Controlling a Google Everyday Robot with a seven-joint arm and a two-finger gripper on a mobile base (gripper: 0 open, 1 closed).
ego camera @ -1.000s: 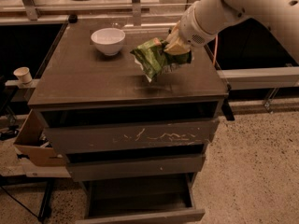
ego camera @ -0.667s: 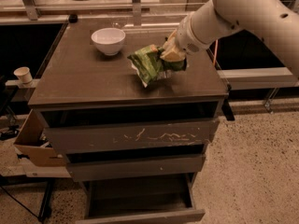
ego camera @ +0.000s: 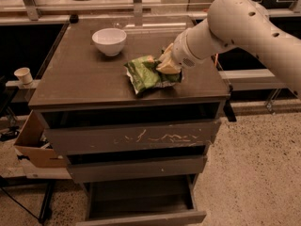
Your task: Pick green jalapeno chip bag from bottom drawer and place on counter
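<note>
Green crinkled foil marks the green jalapeno chip bag (ego camera: pixel 148 75), which is seen lying on the counter (ego camera: pixel 84 74), right of centre and towards the front edge, with its lower left corner pointed at the rim. The gripper (ego camera: pixel 167 64) is found at the bag's upper right edge, touching or overlapping it there, so that most of the bag is spread to the left of and below the gripper. Whether the gripper is clamped on the bag or released from it cannot be told. The white arm (ego camera: pixel 235 22) is brought in from the upper right, above the counter's right side. A white bowl (ego camera: pixel 109 40) is set near the back of the counter, apart from the bag, behind it and to its left. Below, the white-scratched drawer front (ego camera: pixel 131 138) is seen slightly pulled out, and the bottom drawer (ego camera: pixel 141 206) is drawn out farthest, its dark inside exposed. A cardboard box (ego camera: pixel 33 145) is placed beside the cabinet's left side.
</note>
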